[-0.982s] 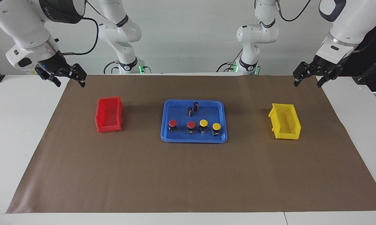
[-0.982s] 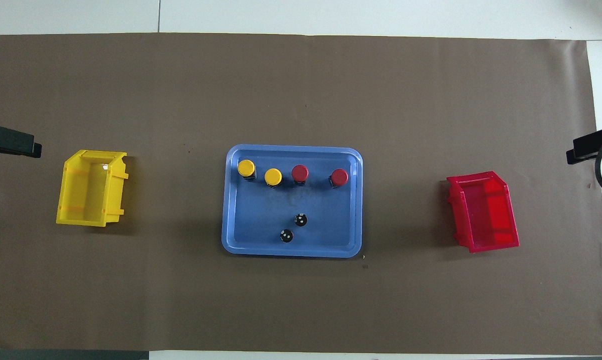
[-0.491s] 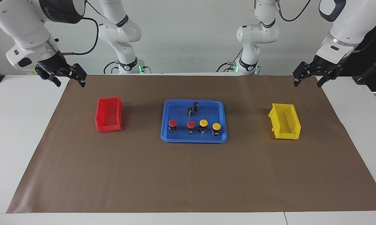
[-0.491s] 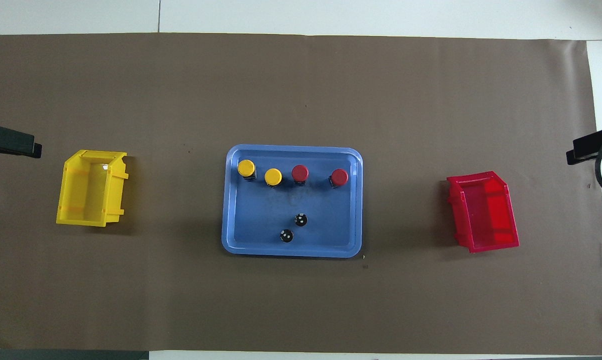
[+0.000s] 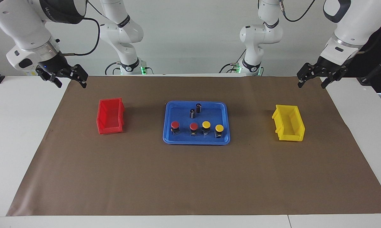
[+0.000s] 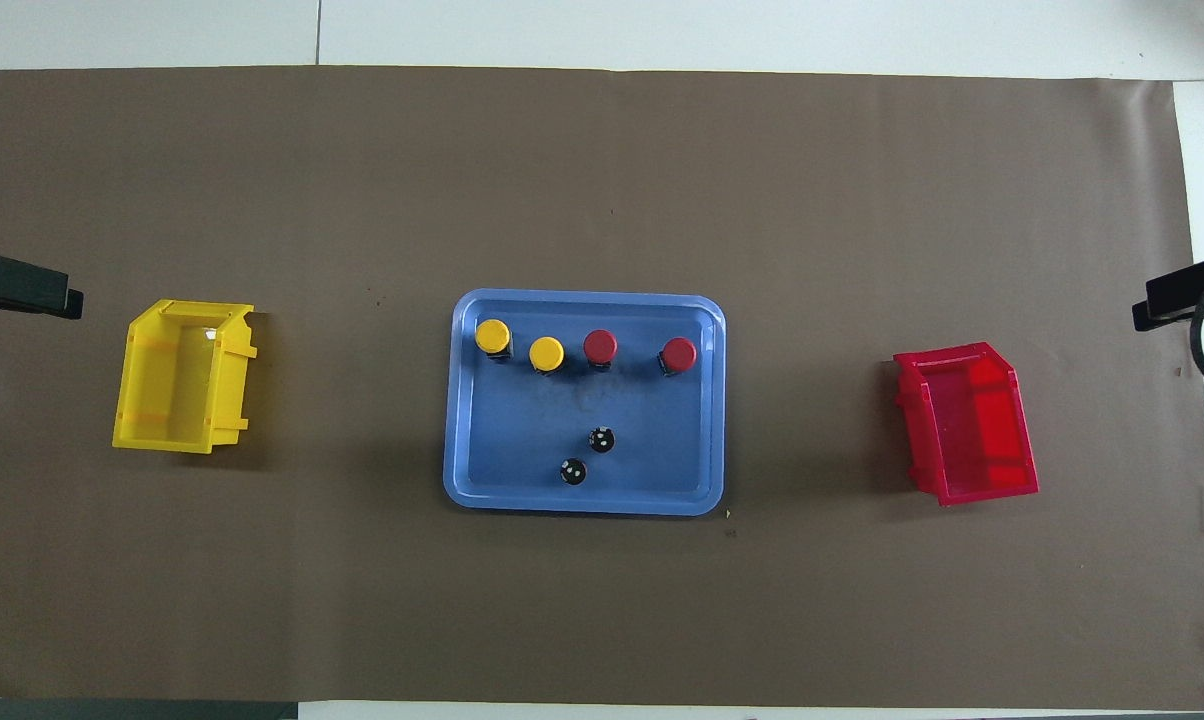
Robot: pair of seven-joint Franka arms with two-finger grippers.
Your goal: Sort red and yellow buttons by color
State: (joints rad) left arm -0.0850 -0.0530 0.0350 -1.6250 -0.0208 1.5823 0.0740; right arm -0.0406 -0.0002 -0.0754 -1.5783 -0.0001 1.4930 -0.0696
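From across the table, all four buttons stand in a row in the blue tray (image 5: 168,139), along its edge farther from the robots: two red buttons (image 5: 175,124) (image 5: 194,126) toward the right arm's end, two yellow buttons (image 5: 206,124) (image 5: 219,128) toward the left arm's end. Two small dark cylinders (image 5: 198,108) stand nearer to the robots in the same tray. The red bin (image 5: 110,116) sits well apart toward the right arm's end, the yellow bin (image 5: 289,123) well apart toward the left arm's end; both look empty. The right gripper (image 5: 68,80) hangs over the mat's corner near the red bin, fingers spread and holding nothing. The left gripper (image 5: 314,80) hangs over the mat's edge near the yellow bin, likewise spread and empty.

From above, the same picture: the yellow buttons (image 6: 493,335) (image 6: 546,353) and red buttons (image 6: 600,346) (image 6: 678,354) in line in the tray (image 6: 462,480), the yellow bin (image 6: 127,400) and red bin (image 6: 1002,490) bare inside. Only the dark tips of the left gripper (image 6: 22,285) and right gripper (image 6: 1177,295) show at the sides.

As I read it, nothing is sorted yet; all four buttons remain to be moved.
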